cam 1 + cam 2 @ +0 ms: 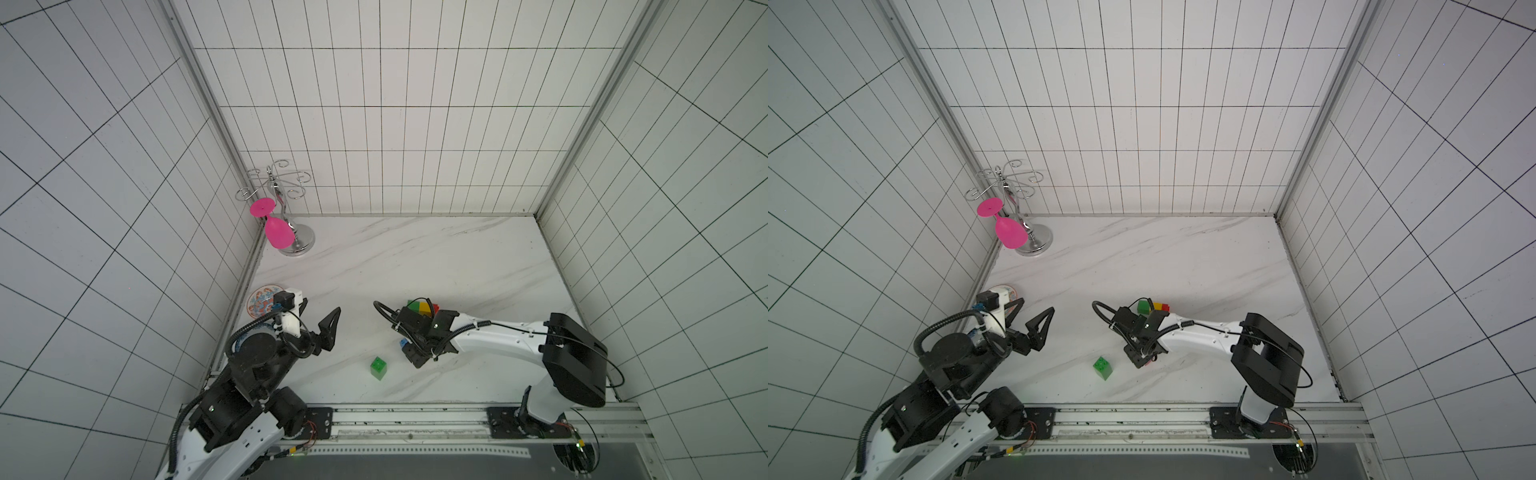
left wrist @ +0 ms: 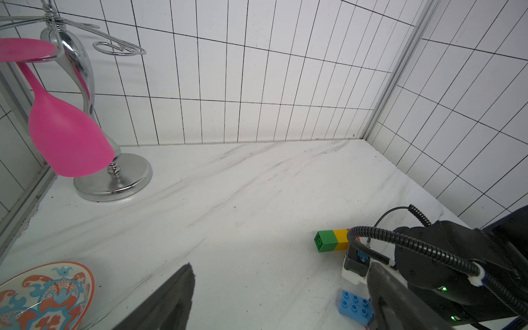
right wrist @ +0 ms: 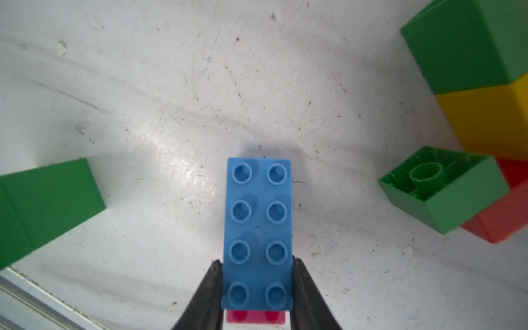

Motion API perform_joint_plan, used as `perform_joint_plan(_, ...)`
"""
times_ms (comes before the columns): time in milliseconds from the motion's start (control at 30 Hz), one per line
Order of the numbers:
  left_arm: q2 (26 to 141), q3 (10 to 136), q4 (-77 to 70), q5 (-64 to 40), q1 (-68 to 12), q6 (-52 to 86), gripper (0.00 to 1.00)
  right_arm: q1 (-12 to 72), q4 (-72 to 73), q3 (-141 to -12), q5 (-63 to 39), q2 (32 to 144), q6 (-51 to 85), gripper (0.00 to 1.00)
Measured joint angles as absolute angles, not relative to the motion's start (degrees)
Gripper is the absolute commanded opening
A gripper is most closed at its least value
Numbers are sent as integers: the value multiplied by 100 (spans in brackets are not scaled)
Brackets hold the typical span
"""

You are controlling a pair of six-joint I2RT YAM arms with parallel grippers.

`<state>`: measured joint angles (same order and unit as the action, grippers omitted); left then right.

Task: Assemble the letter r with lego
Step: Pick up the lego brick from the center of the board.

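Blue lego [image 3: 258, 228] is pinched in my right fingers [image 3: 207, 294]; left fingers [image 1: 330, 330] open, empty. Held by its end, it may slip.

Glossy plastic blue brick [image 3: 258, 228] — scuffed, marble-look tabletop [image 3: 143, 85] — polished metal rack [image 2: 128, 185].

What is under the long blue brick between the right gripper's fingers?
Only an edge of a pink brick shows below the blue brick. How far it reaches underneath is hidden.

Robot lab cell — gridded walls [image 1: 395, 124]
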<state>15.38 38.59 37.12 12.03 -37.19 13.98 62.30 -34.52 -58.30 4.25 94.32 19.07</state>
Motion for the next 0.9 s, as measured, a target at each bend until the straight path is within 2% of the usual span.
perform_joint_plan(200,1896,3975,3736,1201,-3719,1525,94,6313,-3474,-5749,714,8984,1933,0)
perform_joint_plan(367,2714,4412,3837,915,-3719,1977,91,6711,-2735,-5054,1140,7594,1933,0)
perform_joint_plan(467,3267,4652,4021,563,-3719,2303,91,6925,-2403,-4781,1256,7144,2049,0)
perform_joint_plan(633,3660,4681,4510,43,-3719,2838,87,7498,-2088,-4703,1466,7072,2167,0)
perform_joint_plan(900,3371,4309,5131,-598,-3719,3474,81,8565,-1769,-4705,1728,7618,2163,0)
